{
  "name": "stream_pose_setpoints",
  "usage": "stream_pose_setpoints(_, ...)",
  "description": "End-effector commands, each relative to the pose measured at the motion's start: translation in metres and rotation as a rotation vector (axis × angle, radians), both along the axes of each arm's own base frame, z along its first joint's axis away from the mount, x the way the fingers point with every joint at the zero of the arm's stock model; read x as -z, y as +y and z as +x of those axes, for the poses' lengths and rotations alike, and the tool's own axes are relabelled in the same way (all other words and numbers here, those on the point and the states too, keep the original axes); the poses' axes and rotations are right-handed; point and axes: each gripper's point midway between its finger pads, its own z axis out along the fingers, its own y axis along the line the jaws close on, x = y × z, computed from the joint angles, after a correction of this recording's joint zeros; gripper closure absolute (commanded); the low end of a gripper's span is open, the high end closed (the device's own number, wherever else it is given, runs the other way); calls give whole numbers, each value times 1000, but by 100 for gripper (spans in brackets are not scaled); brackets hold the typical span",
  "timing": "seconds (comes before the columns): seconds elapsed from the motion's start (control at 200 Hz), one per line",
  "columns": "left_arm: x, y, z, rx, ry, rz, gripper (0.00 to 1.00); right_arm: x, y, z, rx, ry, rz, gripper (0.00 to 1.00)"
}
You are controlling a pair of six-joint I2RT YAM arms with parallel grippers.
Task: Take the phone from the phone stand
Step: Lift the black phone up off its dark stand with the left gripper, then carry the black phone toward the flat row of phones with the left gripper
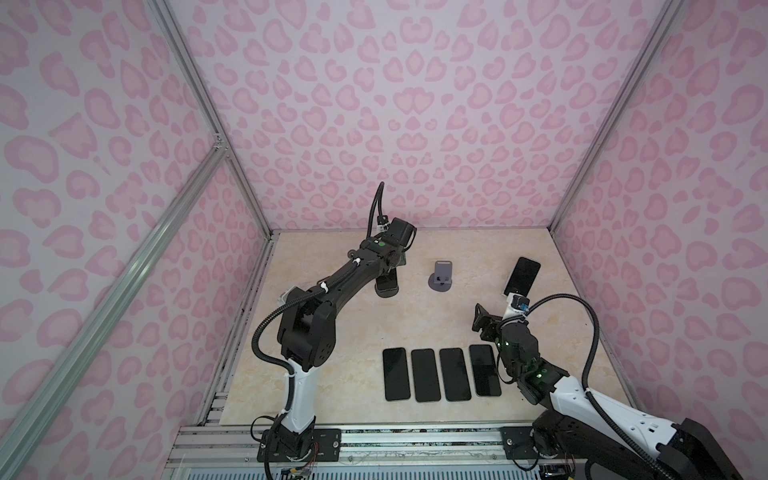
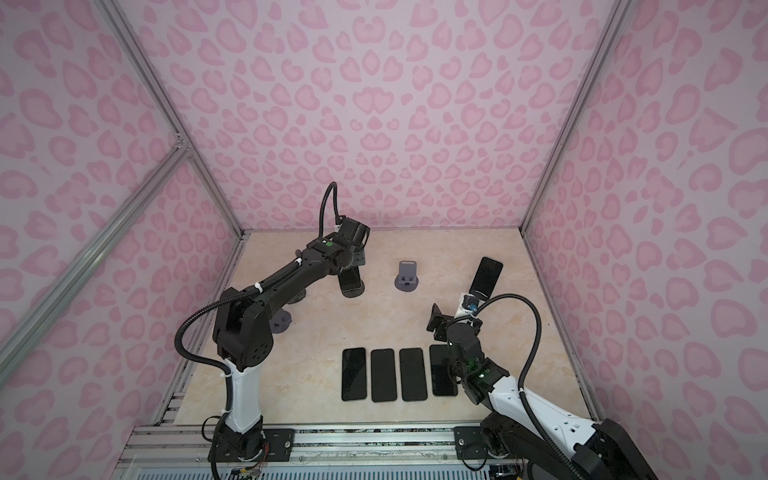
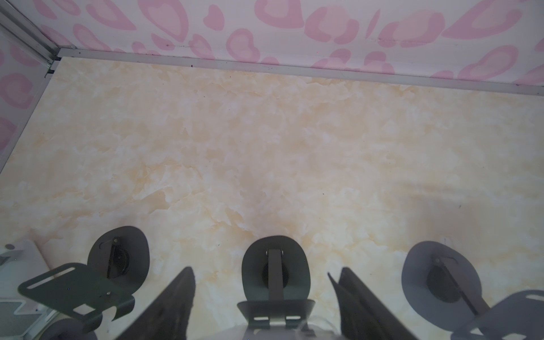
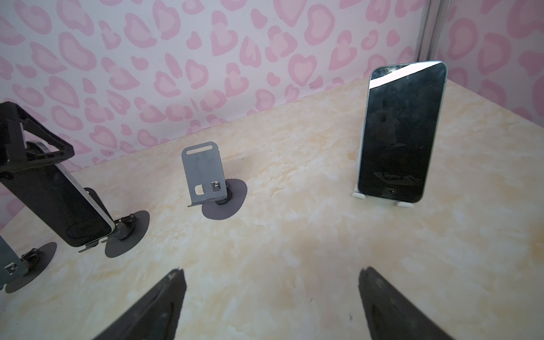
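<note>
right end effector [image 4: 271,272] apart; left end effector [image 3: 260,272] straddles phone [image 4: 60,200] top on stand [image 4: 127,235]; cannot tell if clamped

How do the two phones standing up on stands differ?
The left phone sits on a dark grey stand; the right phone on a white stand. The left gripper clasps the left phone's top; nothing touches the right phone. Empty grey stands flank the left phone; the right phone stands apart. Both have dark screens and lean back on their stands.
</note>
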Motion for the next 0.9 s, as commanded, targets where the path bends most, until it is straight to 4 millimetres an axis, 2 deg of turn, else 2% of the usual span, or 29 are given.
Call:
stream_pose_setpoints(0.0, -15, -5, 2, 28, -37, -21, 49, -6, -2, 2, 16, -19, 4, 6)
stream_pose_setpoints(0.495, -29, 4, -9, 58, -64, 10, 53, -5, -3, 1, 17, -18, 0, 7)
stream_pose_setpoints(0.675, -26, 11, -20, 68, -81, 9, 53, -5, 1, 2, 5, -16, 9, 7)
stream_pose_setpoints(0.895, -39, 11, -29, 111, -96, -2, 54, -2, 4, 4, -5, -4, 3, 7)
